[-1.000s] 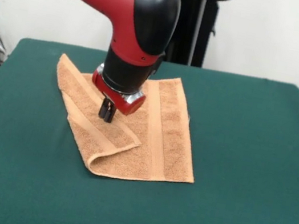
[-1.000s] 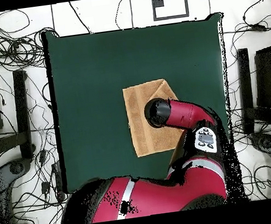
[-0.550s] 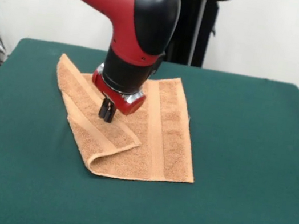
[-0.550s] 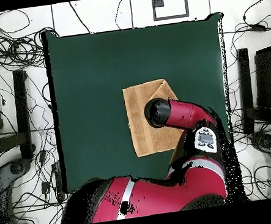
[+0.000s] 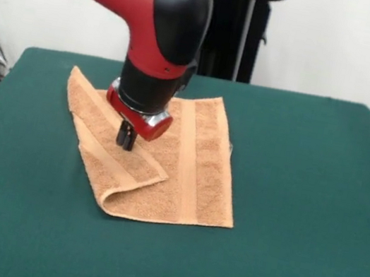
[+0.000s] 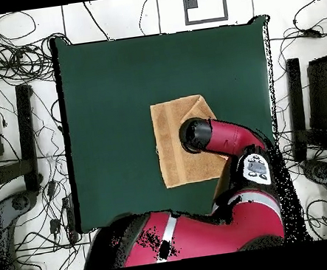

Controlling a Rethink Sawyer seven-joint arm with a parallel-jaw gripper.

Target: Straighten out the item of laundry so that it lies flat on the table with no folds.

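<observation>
You see the gripper [image 5: 125, 144] clenched on the towel's [image 5: 193, 176] folded-over flap, on the table [image 5: 303, 202].

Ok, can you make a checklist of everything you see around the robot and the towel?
Surface: dark green table, bare apart from the towel.
Job's things: orange-tan towel, one corner folded over on itself; not flat yet.
Clutter: nothing seen on the table.
Gripper: gripper shut, tips down at the folded flap; cannot tell if it pinches cloth.
Cables: many loose cables on the floor beside the table.
Surroundings: white wall, black stand behind the table.
</observation>
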